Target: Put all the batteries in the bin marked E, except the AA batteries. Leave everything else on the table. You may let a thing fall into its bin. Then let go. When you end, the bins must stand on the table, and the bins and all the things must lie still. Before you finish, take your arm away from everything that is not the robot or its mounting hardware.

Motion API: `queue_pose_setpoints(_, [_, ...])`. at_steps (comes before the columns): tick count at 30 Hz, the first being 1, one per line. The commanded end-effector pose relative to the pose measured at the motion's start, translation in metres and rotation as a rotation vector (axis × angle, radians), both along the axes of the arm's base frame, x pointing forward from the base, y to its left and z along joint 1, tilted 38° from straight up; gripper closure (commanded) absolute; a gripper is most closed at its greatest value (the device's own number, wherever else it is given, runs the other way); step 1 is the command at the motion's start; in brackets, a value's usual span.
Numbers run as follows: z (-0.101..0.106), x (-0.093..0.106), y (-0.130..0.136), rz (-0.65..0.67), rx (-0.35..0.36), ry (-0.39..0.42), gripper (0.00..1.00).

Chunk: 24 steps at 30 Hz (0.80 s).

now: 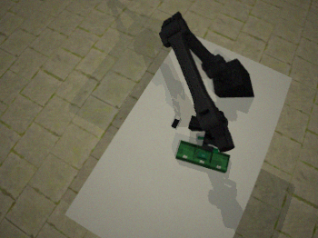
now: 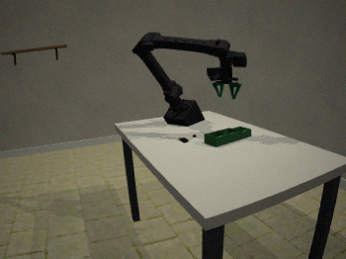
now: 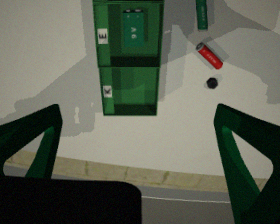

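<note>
The end effector [image 1: 207, 143] [image 2: 226, 90] [image 3: 138, 112] is spread wide, holding nothing; already lifted clear of bin E [image 1: 203, 155] [image 3: 102, 55], stay still there.

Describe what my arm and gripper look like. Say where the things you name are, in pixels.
The arm [image 1: 188, 74] [image 2: 185, 43] is matte black, with long slim links, bulkier joints and a dark angular base [image 1: 233, 81] [image 2: 184, 115]. The gripper [image 2: 226, 97] [image 3: 138, 112] has two dark green fingers, each an open triangular frame with a blunt tip. I can make out no cables or markings.
</note>
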<state>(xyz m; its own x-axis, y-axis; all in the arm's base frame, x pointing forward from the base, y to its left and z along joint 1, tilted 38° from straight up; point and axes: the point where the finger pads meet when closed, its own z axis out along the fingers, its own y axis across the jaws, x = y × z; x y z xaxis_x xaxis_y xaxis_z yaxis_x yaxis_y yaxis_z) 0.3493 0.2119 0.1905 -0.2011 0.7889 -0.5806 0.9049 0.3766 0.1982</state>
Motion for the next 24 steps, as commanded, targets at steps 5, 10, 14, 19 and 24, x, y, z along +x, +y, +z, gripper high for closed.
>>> queue_pose_setpoints(5, [0.019,0.0102,0.0193,0.007,0.035,-0.034,0.0])
queue_pose_setpoints(10, [0.0191,0.0102,0.02,0.008,0.036,-0.034,0.0])
queue_pose_setpoints(14, [0.0194,0.0099,0.0204,0.009,0.035,-0.033,0.0])
queue_pose_setpoints(19, [0.0196,0.0098,0.0212,0.011,0.035,-0.033,0.0])
queue_pose_setpoints(24, [0.02,0.0097,0.022,0.013,0.034,-0.033,0.0])
